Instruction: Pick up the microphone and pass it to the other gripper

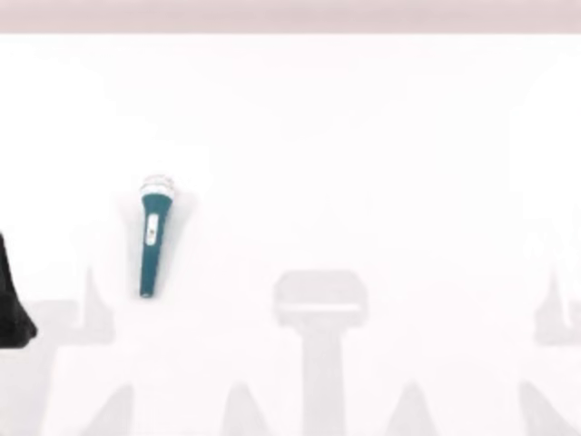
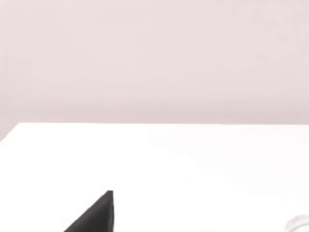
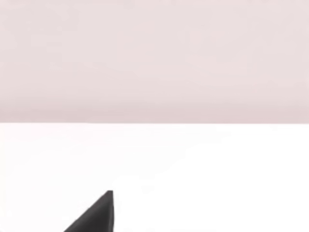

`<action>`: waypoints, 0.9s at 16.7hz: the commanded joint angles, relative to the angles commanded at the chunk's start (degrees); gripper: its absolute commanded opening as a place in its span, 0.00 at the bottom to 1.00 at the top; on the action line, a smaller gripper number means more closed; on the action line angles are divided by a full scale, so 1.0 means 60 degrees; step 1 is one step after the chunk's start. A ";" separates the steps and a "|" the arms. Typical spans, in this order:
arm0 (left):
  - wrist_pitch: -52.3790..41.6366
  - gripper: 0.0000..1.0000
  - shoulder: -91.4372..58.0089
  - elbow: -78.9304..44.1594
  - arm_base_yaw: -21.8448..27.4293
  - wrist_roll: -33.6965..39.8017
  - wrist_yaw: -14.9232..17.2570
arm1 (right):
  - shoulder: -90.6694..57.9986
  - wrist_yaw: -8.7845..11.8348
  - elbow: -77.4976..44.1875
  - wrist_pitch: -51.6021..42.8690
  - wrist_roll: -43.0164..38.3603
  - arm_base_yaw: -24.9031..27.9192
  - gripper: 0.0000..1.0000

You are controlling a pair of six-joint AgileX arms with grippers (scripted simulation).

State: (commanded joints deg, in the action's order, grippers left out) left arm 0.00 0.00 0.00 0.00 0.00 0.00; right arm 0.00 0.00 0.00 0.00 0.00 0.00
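Observation:
The microphone (image 1: 152, 238) lies flat on the white table, left of centre in the top view. Its teal handle points toward the front edge and its silvery mesh head toward the back. A white switch patch shows on the handle. Nothing touches it. A black part of my left arm (image 1: 13, 304) shows at the far left edge, apart from the microphone. In the left wrist view a black part of my left gripper (image 2: 96, 217) shows low down, and the edge of the mesh head (image 2: 299, 225) in the corner. The other gripper, my right gripper (image 3: 96, 217), shows only in its own wrist view.
The white table (image 1: 381, 163) runs back to a pale pink wall (image 1: 290, 14). Grey shadows of the arms fall along the table's front edge. No other objects stand on the table.

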 joint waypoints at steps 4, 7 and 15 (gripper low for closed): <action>-0.0192 1.00 -0.0294 -0.0277 0.0080 0.0065 0.0006 | 0.0000 0.0000 0.0000 0.0000 0.0000 0.0000 1.00; -0.0923 1.00 -0.1488 -0.1329 0.0352 0.0312 -0.0006 | 0.0000 0.0000 0.0000 0.0000 0.0000 0.0000 1.00; -0.4469 1.00 -0.8436 -0.6016 0.1540 0.1416 -0.0138 | 0.0000 0.0000 0.0000 0.0000 0.0000 0.0000 1.00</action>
State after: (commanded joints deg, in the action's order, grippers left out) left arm -26.82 -50.61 -36.10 9.24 8.50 -0.83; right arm 0.00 0.00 0.00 0.00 0.00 0.00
